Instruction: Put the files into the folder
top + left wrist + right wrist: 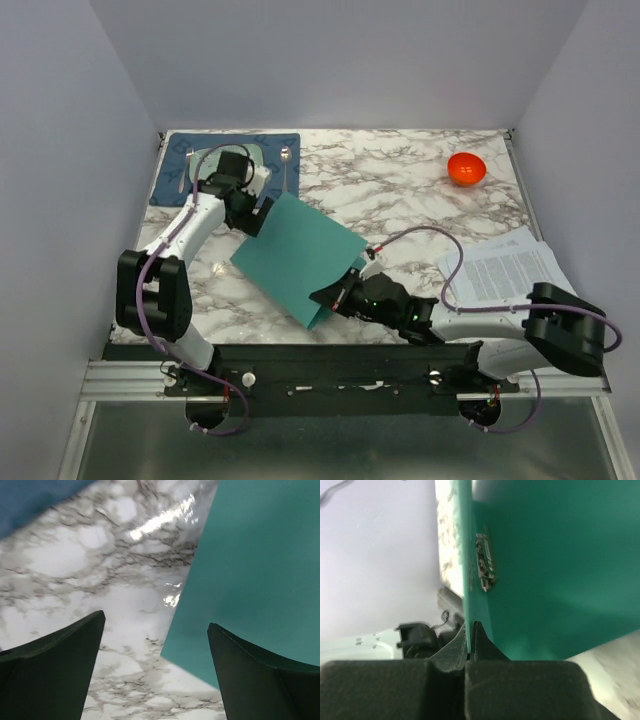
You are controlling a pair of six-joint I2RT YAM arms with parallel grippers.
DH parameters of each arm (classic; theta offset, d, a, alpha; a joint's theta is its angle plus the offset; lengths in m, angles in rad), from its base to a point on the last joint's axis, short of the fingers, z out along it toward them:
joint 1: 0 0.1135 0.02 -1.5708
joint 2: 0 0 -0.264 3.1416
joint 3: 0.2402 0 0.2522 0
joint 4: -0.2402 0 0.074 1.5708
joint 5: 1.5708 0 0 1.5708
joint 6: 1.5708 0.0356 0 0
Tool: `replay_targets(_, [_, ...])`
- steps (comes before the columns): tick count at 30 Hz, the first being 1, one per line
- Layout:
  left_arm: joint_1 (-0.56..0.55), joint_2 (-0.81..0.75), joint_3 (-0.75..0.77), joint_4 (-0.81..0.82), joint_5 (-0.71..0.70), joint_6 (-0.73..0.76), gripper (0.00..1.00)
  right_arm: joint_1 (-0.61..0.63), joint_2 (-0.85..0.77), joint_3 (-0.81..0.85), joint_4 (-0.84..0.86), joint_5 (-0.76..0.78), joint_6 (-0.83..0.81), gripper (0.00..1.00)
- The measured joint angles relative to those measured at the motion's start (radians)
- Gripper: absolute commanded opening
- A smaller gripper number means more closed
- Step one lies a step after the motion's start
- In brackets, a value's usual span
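The step in hand looks like opening the folder (298, 252), before any sheet goes in. The right gripper (340, 296) has its fingers (452, 652) pressed together on the folder's near edge, pinching a thin teal layer. Whether that is the cover alone or the whole folder I cannot tell. A small metal clip (485, 564) sits just beyond the fingertips, on the teal face to their right.

The left gripper (156, 620) hangs with fingers spread wide over the table (75, 565). The folder's left corner lies between them, nearer the right-hand finger, and seems untouched. The files (500, 268) lie flat on the table, well apart from both sets of fingers, behind the right gripper and beside its arm.

Next, I judge, the right fingers need to lift the pinched edge and swing it over, while the left ones come down on the lower layer to hold it flat. The cover is thin and could slip, or the whole folder could drag along.
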Motion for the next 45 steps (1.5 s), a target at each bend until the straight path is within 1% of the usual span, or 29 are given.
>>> replay_targets(4, [0.077, -0.042, 0.251, -0.114, 0.075, -0.022, 0.99, 0.072, -0.082, 0.230, -0.310, 0.173, -0.161, 0.00])
replay_targets(5, [0.115, -0.058, 0.335, -0.138, 0.097, -0.027, 0.99, 0.088, -0.091, 0.277, -0.383, 0.217, -0.196, 0.00])
replay_targets(7, [0.175, -0.087, 0.433, -0.162, 0.127, -0.034, 0.99, 0.121, -0.101, 0.355, -0.523, 0.319, -0.257, 0.00])
replay_targets(9, [0.241, -0.127, 0.495, -0.180, 0.161, -0.042, 0.99, 0.152, -0.100, 0.414, -0.668, 0.417, -0.307, 0.00])
replay_targets(13, [0.323, -0.187, 0.504, -0.216, 0.216, -0.051, 0.99, 0.213, -0.058, 0.535, -0.967, 0.614, -0.357, 0.00])
replay_targets(16, [0.360, -0.189, 0.473, -0.242, 0.267, -0.059, 0.99, 0.264, 0.012, 0.639, -1.142, 0.724, -0.375, 0.00])
replay_targets(19, [0.384, -0.181, 0.430, -0.263, 0.306, -0.069, 0.99, 0.306, 0.118, 0.752, -1.268, 0.809, -0.404, 0.01])
replay_targets(23, [0.416, -0.180, 0.391, -0.286, 0.340, -0.073, 0.99, 0.362, 0.278, 0.883, -1.346, 0.885, -0.481, 0.01])
replay_targets(28, [0.463, -0.195, 0.354, -0.290, 0.362, -0.071, 0.99, 0.406, 0.497, 1.042, -1.352, 0.930, -0.601, 0.01])
replay_targets(30, [0.479, -0.208, 0.334, -0.291, 0.367, -0.068, 0.99, 0.417, 0.565, 1.099, -1.352, 0.938, -0.640, 0.08])
replay_targets(31, [0.485, -0.215, 0.325, -0.291, 0.369, -0.068, 0.99, 0.419, 0.591, 1.120, -1.350, 0.932, -0.661, 0.25])
replay_targets(33, [0.496, -0.229, 0.306, -0.292, 0.374, -0.064, 0.99, 0.420, 0.629, 1.137, -1.336, 0.902, -0.703, 0.45])
replay_targets(34, [0.500, -0.238, 0.291, -0.289, 0.376, -0.063, 0.99, 0.420, 0.640, 1.136, -1.330, 0.880, -0.730, 0.66])
replay_targets(35, [0.503, -0.244, 0.279, -0.290, 0.378, -0.061, 0.99, 0.420, 0.649, 1.136, -1.321, 0.859, -0.757, 0.74])
replay_targets(36, [0.505, -0.250, 0.261, -0.288, 0.380, -0.060, 0.99, 0.420, 0.655, 1.136, -1.306, 0.838, -0.780, 0.78])
replay_targets(37, [0.507, -0.254, 0.244, -0.288, 0.383, -0.057, 0.99, 0.419, 0.659, 1.136, -1.292, 0.814, -0.809, 0.85])
replay_targets(40, [0.510, -0.254, 0.202, -0.282, 0.386, -0.053, 0.99, 0.418, 0.663, 1.135, -1.255, 0.738, -0.868, 0.90])
replay_targets(45, [0.541, -0.238, 0.177, -0.275, 0.389, -0.049, 0.99, 0.418, 0.644, 1.080, -1.180, 0.606, -0.916, 0.90])
